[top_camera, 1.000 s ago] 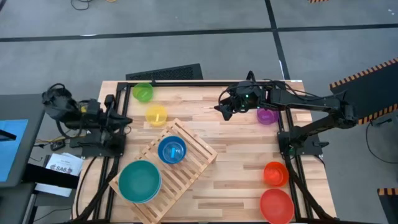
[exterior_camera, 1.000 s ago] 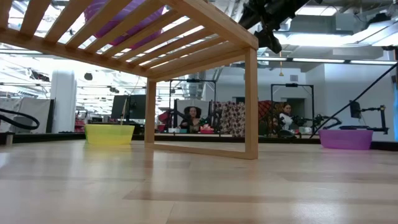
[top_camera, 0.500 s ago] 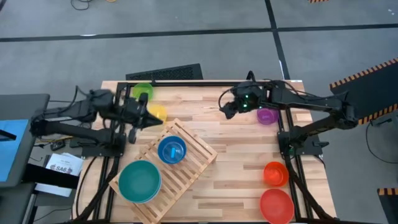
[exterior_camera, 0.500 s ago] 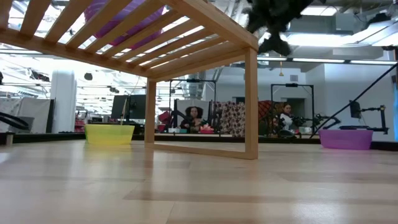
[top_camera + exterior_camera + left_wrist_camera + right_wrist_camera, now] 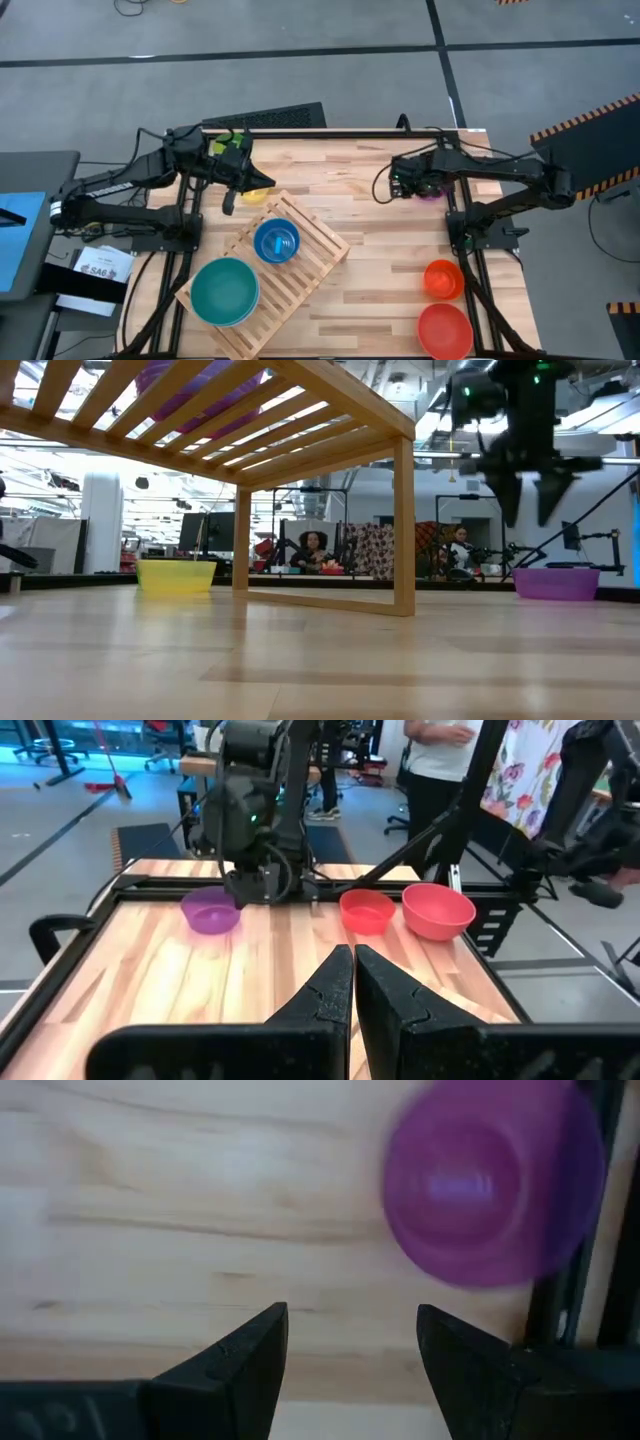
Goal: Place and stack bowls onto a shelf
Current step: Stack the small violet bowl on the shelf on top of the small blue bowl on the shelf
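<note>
We're looking down on the table and the right gripper (image 5: pixel 393 187) hangs at about two o'clock, fingers spread wide with nothing between them, just beside the small purple bowl (image 5: pixel 432 188) near the right edge. From the right wrist we see that purple bowl (image 5: pixel 492 1190) sitting on bare wood ahead of the open fingers (image 5: pixel 245 1355). Over at ten o'clock the left gripper (image 5: pixel 229 199) is fully shut and empty; it hovers by the yellow bowl (image 5: pixel 256 194), with the green bowl (image 5: pixel 226 144) beyond it at the far edge. The shelf (image 5: pixel 300 275) lies slantwise at seven o'clock, carrying a blue bowl (image 5: pixel 276 242) and a large teal bowl (image 5: pixel 225 291). At five o'clock sit the orange bowl (image 5: pixel 442 278) and the larger red bowl (image 5: pixel 445 330), side by side.
</note>
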Action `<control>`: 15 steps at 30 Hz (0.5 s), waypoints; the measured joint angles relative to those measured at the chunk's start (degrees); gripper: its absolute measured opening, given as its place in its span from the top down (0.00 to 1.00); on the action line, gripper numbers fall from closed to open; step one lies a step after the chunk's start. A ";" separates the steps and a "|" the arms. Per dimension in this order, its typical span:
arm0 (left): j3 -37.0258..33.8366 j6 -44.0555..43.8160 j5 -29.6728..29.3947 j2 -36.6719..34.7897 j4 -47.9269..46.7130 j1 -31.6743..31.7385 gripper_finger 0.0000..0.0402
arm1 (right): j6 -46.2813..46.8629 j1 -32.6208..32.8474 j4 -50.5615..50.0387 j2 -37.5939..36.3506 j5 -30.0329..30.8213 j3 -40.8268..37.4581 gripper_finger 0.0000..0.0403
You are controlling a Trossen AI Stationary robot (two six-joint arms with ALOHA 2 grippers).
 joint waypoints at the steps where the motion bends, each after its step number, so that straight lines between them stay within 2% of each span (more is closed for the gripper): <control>1: 0.00 0.35 0.00 0.00 -0.13 0.00 1.00 | 1.97 -0.64 0.64 0.00 0.11 -1.41 0.38; 9: 0.00 1.83 -0.07 -0.02 -0.01 -0.02 1.00 | 13.17 -5.53 1.30 0.01 4.71 -6.93 0.38; 11: 0.00 1.83 -0.08 -0.02 -0.02 -0.02 1.00 | 11.38 -6.62 2.61 0.01 4.27 -7.44 0.38; 15: 0.00 2.99 -0.29 -0.02 -0.02 -0.02 1.00 | 1.18 -7.55 9.47 0.13 0.44 -8.21 0.38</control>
